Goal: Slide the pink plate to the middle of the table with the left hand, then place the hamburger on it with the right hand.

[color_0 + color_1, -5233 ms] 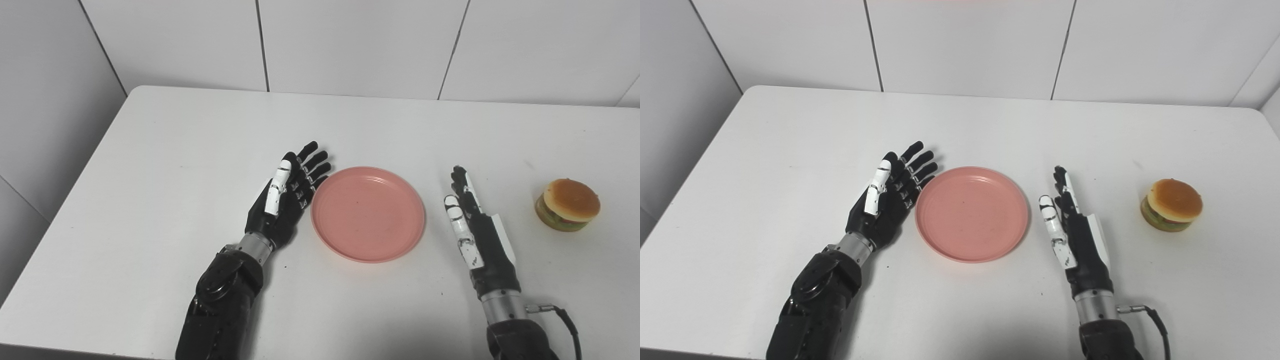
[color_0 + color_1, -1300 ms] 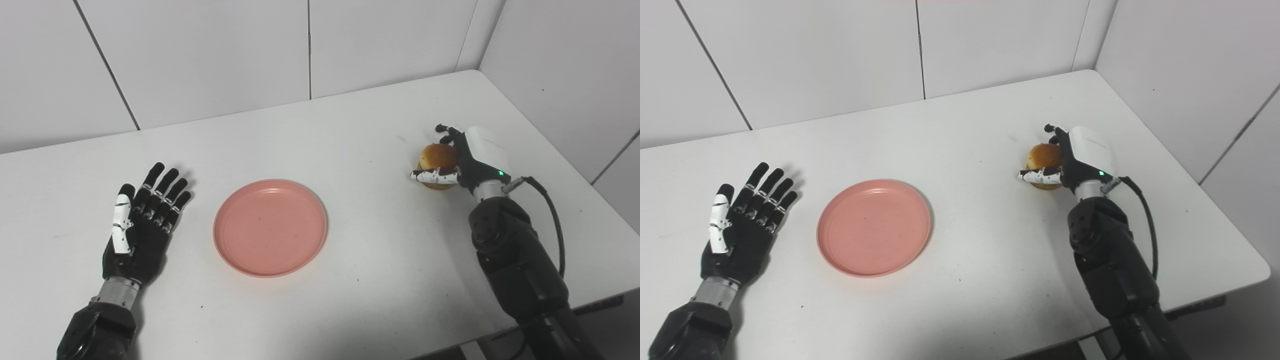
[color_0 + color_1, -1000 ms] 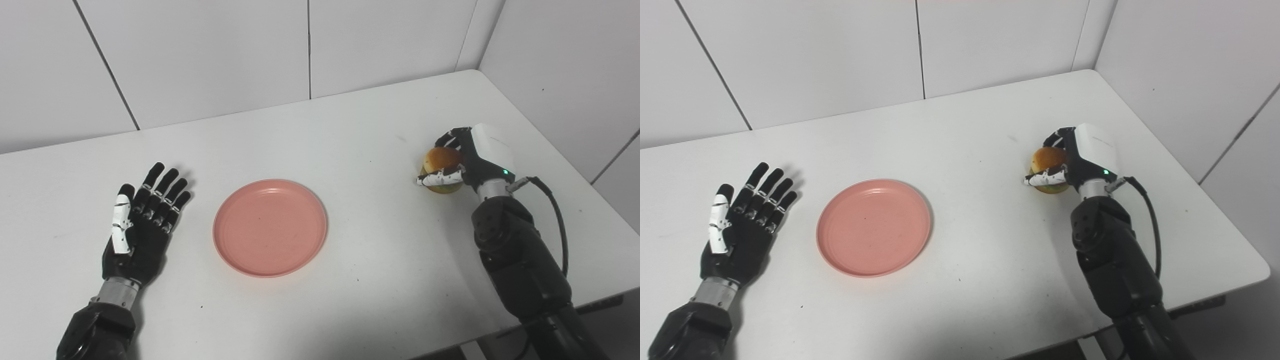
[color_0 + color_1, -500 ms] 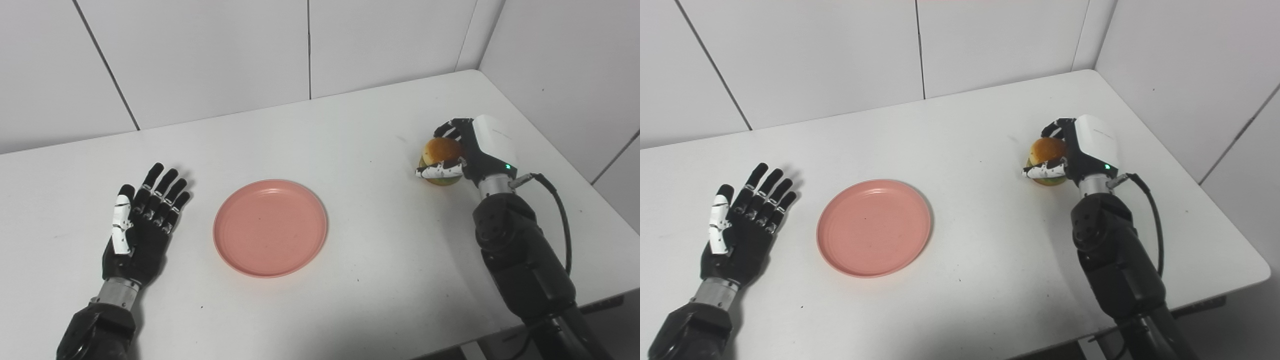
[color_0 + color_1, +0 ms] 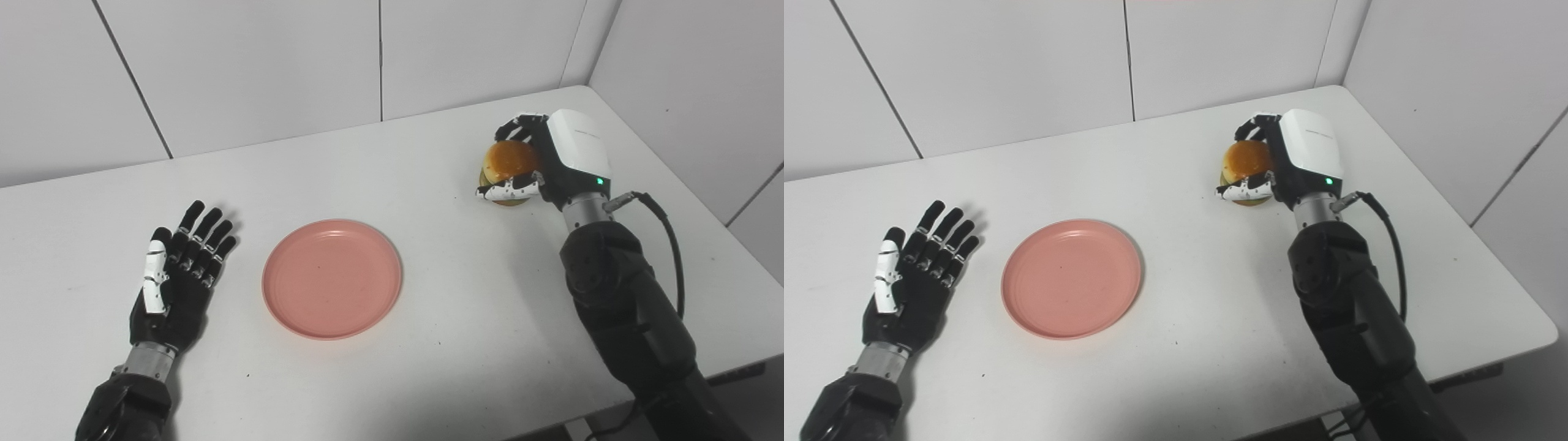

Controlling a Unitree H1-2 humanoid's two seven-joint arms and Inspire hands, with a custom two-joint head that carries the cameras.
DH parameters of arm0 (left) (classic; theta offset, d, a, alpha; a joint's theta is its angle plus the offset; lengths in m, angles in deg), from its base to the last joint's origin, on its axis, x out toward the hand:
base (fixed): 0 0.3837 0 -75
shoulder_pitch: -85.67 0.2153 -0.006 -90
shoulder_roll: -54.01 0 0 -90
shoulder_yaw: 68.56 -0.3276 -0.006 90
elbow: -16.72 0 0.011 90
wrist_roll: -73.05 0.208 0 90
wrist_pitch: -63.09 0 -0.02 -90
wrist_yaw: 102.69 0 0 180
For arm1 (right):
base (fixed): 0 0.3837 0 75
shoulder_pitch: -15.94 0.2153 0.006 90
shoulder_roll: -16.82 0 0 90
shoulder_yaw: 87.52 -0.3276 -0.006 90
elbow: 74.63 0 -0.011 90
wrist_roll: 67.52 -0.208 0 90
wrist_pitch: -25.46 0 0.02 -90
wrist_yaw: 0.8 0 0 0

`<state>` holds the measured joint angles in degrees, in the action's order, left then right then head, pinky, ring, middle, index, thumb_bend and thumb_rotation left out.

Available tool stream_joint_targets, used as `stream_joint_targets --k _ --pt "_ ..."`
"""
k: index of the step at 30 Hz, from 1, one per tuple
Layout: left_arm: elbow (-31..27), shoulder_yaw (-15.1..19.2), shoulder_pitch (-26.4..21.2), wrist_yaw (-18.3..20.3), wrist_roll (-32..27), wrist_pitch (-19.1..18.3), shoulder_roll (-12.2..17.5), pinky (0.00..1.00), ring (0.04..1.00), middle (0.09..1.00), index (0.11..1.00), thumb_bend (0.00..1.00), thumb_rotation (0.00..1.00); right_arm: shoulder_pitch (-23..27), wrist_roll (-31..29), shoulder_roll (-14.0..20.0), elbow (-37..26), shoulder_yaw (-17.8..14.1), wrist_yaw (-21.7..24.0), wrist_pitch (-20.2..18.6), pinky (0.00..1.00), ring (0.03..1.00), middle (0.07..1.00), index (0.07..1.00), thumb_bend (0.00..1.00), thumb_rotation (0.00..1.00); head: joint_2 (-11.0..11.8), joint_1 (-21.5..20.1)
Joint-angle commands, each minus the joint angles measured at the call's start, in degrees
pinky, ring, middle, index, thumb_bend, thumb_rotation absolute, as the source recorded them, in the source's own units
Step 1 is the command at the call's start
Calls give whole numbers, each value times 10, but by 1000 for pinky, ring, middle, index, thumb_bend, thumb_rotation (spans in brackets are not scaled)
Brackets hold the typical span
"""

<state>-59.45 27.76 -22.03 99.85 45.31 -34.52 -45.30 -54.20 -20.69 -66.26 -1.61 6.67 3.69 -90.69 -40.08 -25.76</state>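
The pink plate [image 5: 331, 278] lies flat near the middle of the white table [image 5: 429, 343]. My right hand [image 5: 551, 162] is shut on the hamburger [image 5: 509, 164] and holds it in the air above the table's right part, well to the right of the plate; it also shows in the right eye view [image 5: 1247, 162]. My left hand [image 5: 174, 278] lies open and empty on the table, palm up, to the left of the plate and apart from it.
White tiled walls [image 5: 245, 67] close the table at the back and on the right. The table's right edge [image 5: 1513, 288] runs close beside my right arm. A black cable [image 5: 664, 229] loops from the right wrist.
My right hand has lifted the hamburger off the table and carried it up and to the left, towards the plate. The left hand and the plate have not moved.
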Motion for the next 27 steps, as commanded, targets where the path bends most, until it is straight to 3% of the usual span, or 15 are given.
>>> stream_joint_targets --k 1,6,11,19,27 --pt "19 -12 38 -16 20 -9 -12 946 930 934 933 393 1000 32 17 -7 -26 12 7 5 264 346 418 528 522 0 -1 0" --pt "4 -19 44 -34 38 -9 -25 931 923 928 925 399 1000 50 32 -28 -28 46 21 17 232 309 412 531 521 0 -4 37" --pt "-4 -26 48 -48 49 -10 -35 928 920 929 931 398 1000 61 24 -43 -19 67 27 36 253 338 420 531 522 0 -7 60" --pt "-15 -41 50 -79 76 -20 -58 926 921 925 916 385 1000 78 21 -70 13 115 40 63 273 353 428 536 522 0 -17 138" --pt "-18 -49 48 -104 93 -22 -76 928 914 920 914 378 1000 81 1 -92 37 134 45 80 269 356 429 535 522 0 -25 192"
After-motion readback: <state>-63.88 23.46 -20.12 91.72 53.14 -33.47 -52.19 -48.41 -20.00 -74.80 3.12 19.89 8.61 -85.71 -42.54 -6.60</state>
